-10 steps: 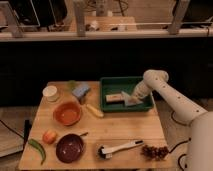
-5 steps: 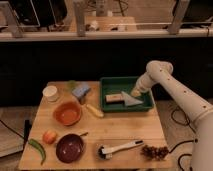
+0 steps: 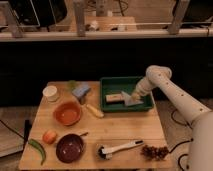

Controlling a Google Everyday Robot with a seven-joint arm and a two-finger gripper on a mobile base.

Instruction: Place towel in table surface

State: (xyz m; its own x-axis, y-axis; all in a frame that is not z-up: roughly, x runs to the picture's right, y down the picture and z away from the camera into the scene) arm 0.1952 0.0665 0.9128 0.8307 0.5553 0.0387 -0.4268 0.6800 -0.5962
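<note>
Where the pale arm folds down from its elbow at the right side of the desk (image 3: 125,127), the gripper (image 3: 136,95) sits low over the right half of the green tray (image 3: 112,81), at the right-hand corner of the towel (image 3: 130,101). I cannot tell whether it is open or clamped on the cloth. It seems to meet the towel's edge, but the contact itself is unclear.

The towel lies flat inside the tray, a pale grey, roughly triangular fold just below and slightly left of the gripper. Its longer side runs roughly left to right toward the tan block (image 3: 114,97), which lies close beside it on the left, touching or nearly so.

The coming move turns on this, in my judgement: the cloth is in the tray, not on the desk, so it must clear the tray's near rim before it can be set down. The closest open wood is the band directly in front of the tray, right of the yellow item (image 3: 95,110) and behind the white brush (image 3: 117,148) and the dark cluster (image 3: 155,151).

Leftward, the blue-grey pad (image 3: 81,90), white cup (image 3: 50,93) and orange bowl (image 3: 67,113) crowd the surface. The tray's right wall lies near the desk's right edge, so that side leaves little room and a drop there could drape over the edge.
</note>
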